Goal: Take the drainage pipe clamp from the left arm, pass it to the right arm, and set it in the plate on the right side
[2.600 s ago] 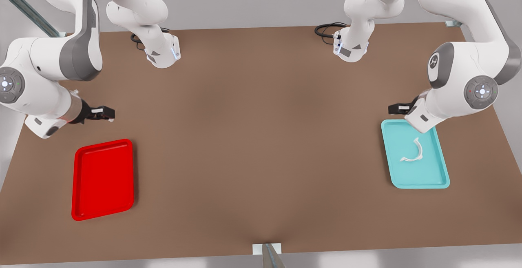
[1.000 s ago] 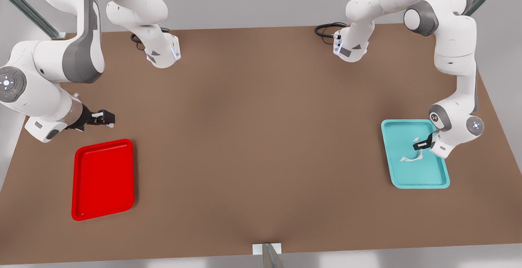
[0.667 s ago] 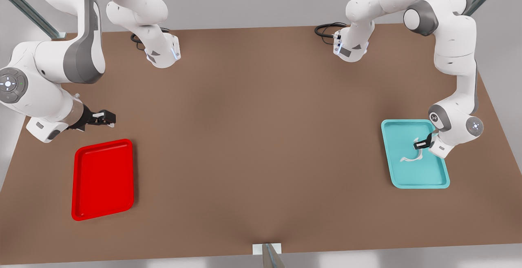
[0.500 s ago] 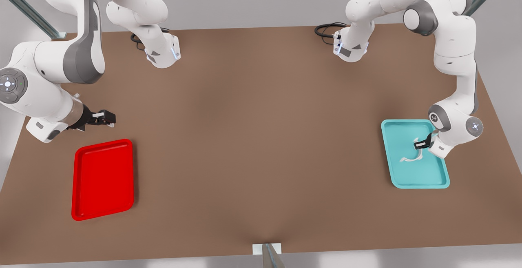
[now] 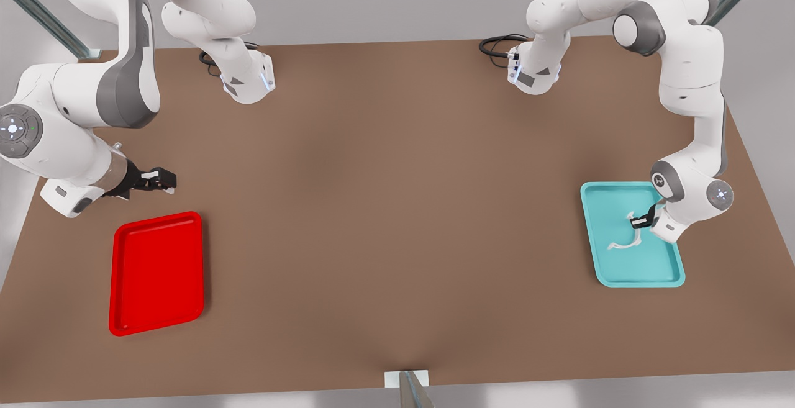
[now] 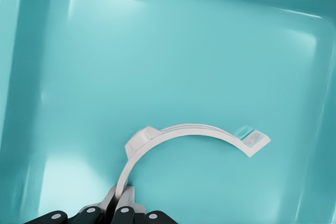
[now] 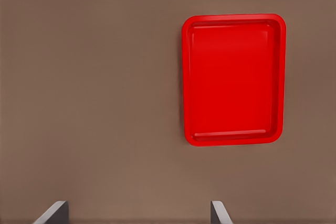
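Observation:
The drainage pipe clamp (image 5: pixel 624 246), a thin white half-ring with flat end tabs, lies in the teal tray (image 5: pixel 640 282) at the front view's right. My left gripper (image 5: pixel 640 222) is down inside that tray and shut on one end of the clamp. The left wrist view shows the clamp (image 6: pixel 178 131) curving away from the pinched fingertips (image 6: pixel 116 205) over the tray floor (image 6: pixel 157 51). At the front view's left my right gripper (image 5: pixel 164 179) hovers open just behind the red plate (image 5: pixel 155 271). The right wrist view looks down on the plate (image 7: pixel 233 77), which holds nothing.
Both arm bases (image 5: pixel 248 82) stand at the far edge of the brown table (image 5: pixel 397 209), with a black cable (image 5: pixel 497 45) beside each. A small white bracket (image 5: pixel 407 380) sits at the near edge.
The left arm came down from above the teal tray and closed its fingers on the clamp's end. The right arm only shifted slightly.

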### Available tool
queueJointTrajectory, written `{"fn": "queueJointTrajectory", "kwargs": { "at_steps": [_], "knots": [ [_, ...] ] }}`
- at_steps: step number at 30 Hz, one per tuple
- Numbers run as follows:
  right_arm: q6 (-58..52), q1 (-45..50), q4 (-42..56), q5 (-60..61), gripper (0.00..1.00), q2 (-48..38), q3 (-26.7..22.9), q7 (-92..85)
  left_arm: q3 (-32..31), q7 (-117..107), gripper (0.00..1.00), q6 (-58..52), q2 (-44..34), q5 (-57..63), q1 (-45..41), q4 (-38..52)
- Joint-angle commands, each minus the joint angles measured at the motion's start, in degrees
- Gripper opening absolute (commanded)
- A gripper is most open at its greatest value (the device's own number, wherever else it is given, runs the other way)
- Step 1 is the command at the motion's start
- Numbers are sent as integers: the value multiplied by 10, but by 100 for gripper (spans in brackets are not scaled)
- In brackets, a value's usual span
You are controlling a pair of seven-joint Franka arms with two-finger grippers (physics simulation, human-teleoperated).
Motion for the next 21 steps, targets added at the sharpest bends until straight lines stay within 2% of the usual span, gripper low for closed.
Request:
{"fn": "queueJointTrajectory", "kwargs": {
  "at_steps": [1, 11, 13, 17, 18, 20, 21],
  "knots": [
    [0, 0, 0, 0, 100, -1, 0, 0, 0, 6, 21, -1, 0, -3, 0, 0],
    [-2, -1, -1, 1, 100, -1, 0, 0, 0, 1, 21, -1, -6, -2, 0, 1],
    [0, 0, -1, 0, 100, -1, 0, 0, 0, -1, 21, -9, -34, -2, -11, 0],
    [2, 25, 1, 15, 100, 13, 3, 0, -2, -52, 21, -31, -106, -7, -95, 7],
    [3, 37, 6, 54, 100, 31, 4, -3, -6, -96, 21, -66, -115, -6, -124, 37],
    [18, 63, 15, 108, 100, 68, 8, -25, -11, -162, 21, -74, -112, -3, -192, 56],
    [24, 74, 34, 136, 100, 99, 11, -74, -12, -197, 21, -116, -94, -5, -227, 81]
  ]
}}
